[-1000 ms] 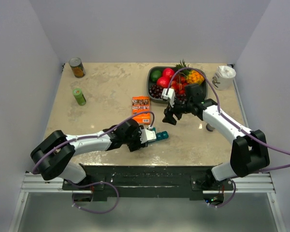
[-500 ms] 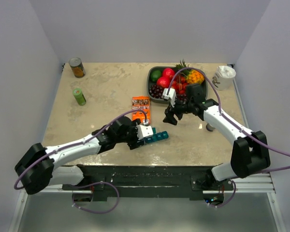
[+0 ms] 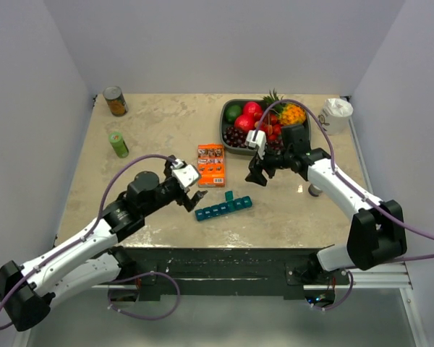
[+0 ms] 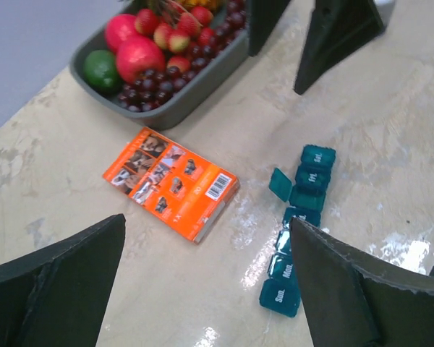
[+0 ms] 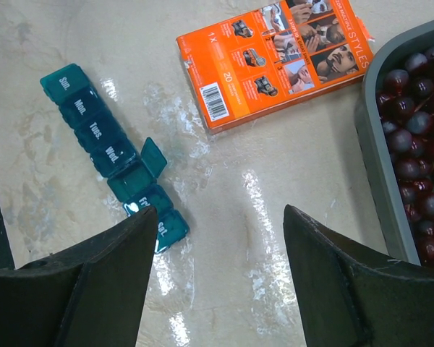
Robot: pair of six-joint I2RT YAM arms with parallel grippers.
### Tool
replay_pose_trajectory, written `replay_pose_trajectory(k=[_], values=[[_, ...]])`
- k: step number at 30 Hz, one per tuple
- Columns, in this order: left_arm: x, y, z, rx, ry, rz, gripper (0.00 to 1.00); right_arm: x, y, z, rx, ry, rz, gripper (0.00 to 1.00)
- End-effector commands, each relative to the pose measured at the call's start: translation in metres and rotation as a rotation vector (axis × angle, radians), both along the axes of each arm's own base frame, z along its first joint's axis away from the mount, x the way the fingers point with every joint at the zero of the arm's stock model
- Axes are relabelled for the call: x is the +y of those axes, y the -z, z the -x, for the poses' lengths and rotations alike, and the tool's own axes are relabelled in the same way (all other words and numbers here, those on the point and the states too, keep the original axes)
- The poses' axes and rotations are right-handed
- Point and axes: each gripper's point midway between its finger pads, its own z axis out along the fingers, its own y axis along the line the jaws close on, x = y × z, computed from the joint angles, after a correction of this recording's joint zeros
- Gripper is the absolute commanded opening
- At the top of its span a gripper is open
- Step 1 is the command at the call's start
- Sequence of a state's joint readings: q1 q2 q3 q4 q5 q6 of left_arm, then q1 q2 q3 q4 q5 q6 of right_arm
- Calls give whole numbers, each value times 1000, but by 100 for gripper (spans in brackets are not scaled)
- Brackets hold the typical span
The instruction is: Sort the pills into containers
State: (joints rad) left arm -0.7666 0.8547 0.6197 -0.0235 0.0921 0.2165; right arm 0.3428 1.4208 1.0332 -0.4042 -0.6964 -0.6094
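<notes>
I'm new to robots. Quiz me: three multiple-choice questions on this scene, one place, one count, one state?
1. The teal pill organiser lies: A. in a drawer B. on the table, near the orange box C. in a gripper
2. Its open lids: A. none B. one C. four
3. The left gripper is: A. open, empty B. shut on the organiser C. shut on the box
Key: 1 B, it rests on the table; 2 B, only the lid after Wed. is up; 3 A, fingers spread, nothing between.
</notes>
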Motion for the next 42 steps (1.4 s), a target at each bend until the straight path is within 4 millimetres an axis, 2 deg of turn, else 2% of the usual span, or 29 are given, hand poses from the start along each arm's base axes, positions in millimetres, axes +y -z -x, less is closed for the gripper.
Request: replay_pose_trajectory(k=[1,2,3,5,13,23,30,33,36,39,41,42], values=[[24,-41,-17,-35,-188,143,99,-3,-21,0,-61,-4,-27,73],[26,-49,-18,-37,-204,167,99,-3,-21,0,-62,-2,-26,73],[33,-46,-20,-21,-236,153,99,-4,-23,-1,-67,1,-28,73],[37,-54,-24,-15,-269,167,99,-5,-25,-1,-68,4,-31,73],[60,-56,-42,35,-385,164,99,-7,-36,0,-78,-3,-19,73],[118,-57,-73,115,-594,295,99,-7,-58,7,-49,-1,-31,74],[160,-58,-91,147,-735,369,99,-10,-34,17,-31,27,-51,77],[177,-56,-103,179,-767,403,99,-12,-30,19,-31,30,-58,78],[199,-49,-119,219,-842,421,99,-13,-28,19,-24,34,-63,78],[222,-32,-137,268,-977,392,99,-16,-25,19,-20,33,-68,79],[250,-16,-151,312,-1102,371,99,-15,-24,21,-12,25,-74,79],[257,-18,-158,316,-1131,376,99,-15,-23,22,-9,22,-75,78]])
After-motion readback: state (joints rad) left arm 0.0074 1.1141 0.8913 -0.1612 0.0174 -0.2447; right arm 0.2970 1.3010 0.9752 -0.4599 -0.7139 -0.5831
